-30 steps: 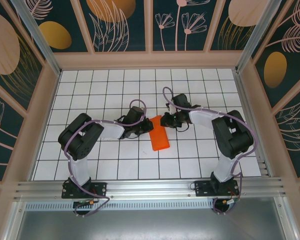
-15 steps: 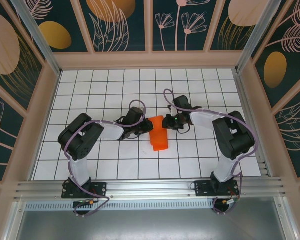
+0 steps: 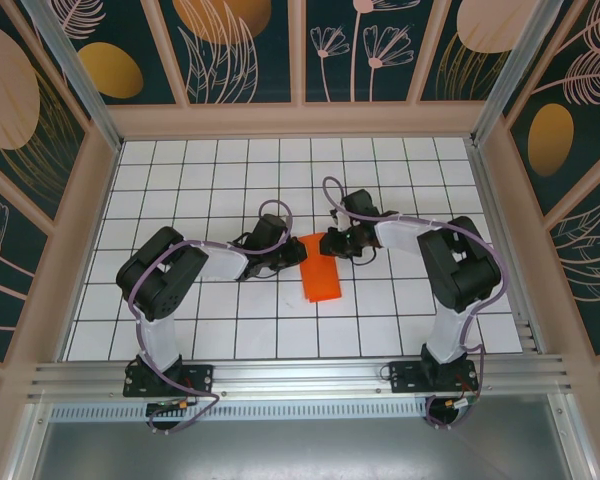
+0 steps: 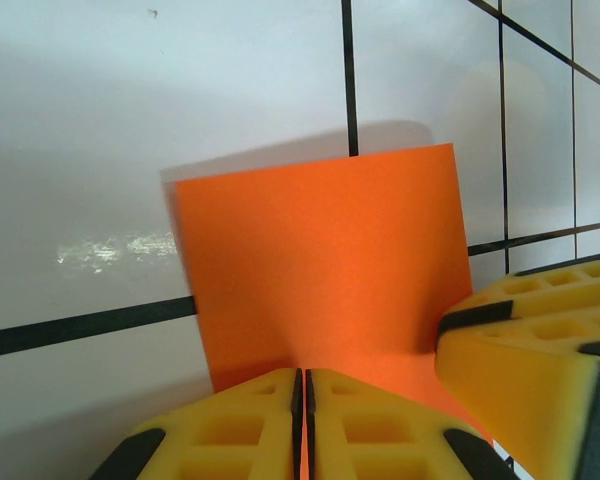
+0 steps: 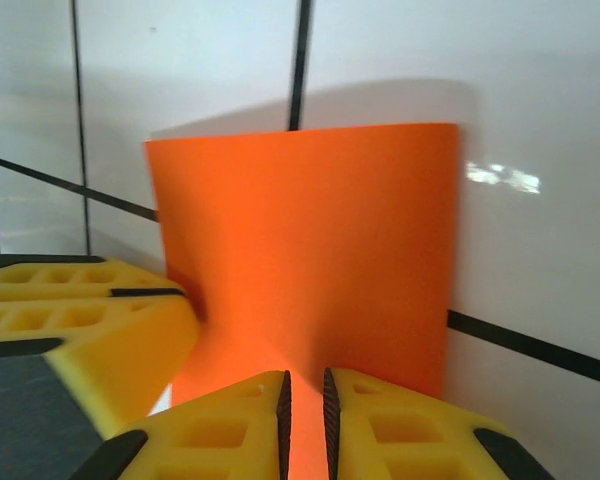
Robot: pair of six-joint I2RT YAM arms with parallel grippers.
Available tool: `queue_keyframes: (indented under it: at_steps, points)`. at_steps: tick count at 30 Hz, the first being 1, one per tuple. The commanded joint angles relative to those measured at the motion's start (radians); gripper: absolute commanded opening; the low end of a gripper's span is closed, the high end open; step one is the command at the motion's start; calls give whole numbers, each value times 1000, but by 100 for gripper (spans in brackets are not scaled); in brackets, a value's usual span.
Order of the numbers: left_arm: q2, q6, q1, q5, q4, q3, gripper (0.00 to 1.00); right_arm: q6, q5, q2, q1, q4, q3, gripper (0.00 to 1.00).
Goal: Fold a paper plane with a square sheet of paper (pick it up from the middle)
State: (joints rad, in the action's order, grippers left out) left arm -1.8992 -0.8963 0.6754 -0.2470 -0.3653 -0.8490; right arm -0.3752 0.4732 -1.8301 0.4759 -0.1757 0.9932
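The orange sheet of paper (image 3: 321, 275) lies folded into a narrow strip on the white grid table (image 3: 200, 180), between both arms. Its far end curls upward in the left wrist view (image 4: 320, 260) and the right wrist view (image 5: 310, 250). My left gripper (image 3: 298, 256) meets that end from the left, jaws shut (image 4: 302, 372) with orange showing in the slit. My right gripper (image 3: 328, 243) comes from the right, jaws nearly together (image 5: 303, 373) over a ridge of the paper. Each wrist view catches the other gripper's yellow fingers (image 4: 540, 340) (image 5: 80, 320). The paper plane is out of view.
Wooden-framed patterned walls (image 3: 300, 50) enclose the table at the back and both sides. An aluminium rail (image 3: 300, 375) carrying both arm bases runs along the near edge. White grid cells stretch around the paper on every side.
My right gripper is still at the paper's far end. That end has lifted off the table, but the strip looks about as long as before from above. The left arm stayed put.
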Motion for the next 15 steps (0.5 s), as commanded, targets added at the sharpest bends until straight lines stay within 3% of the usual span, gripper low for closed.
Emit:
queue_keyframes:
  at_steps: [1, 9, 15]
  points:
    - [-109, 35, 2, 68, 190, 41, 12, 2, 19, -8, -31, 30, -42, 20]
    - [-92, 50, 1, 45, 202, -6, 13, -1, 50, 89, -23, 6, -10, 24]
    - [-79, 53, 3, 35, 204, -31, 13, 8, -116, 181, -20, -61, -24, 37]
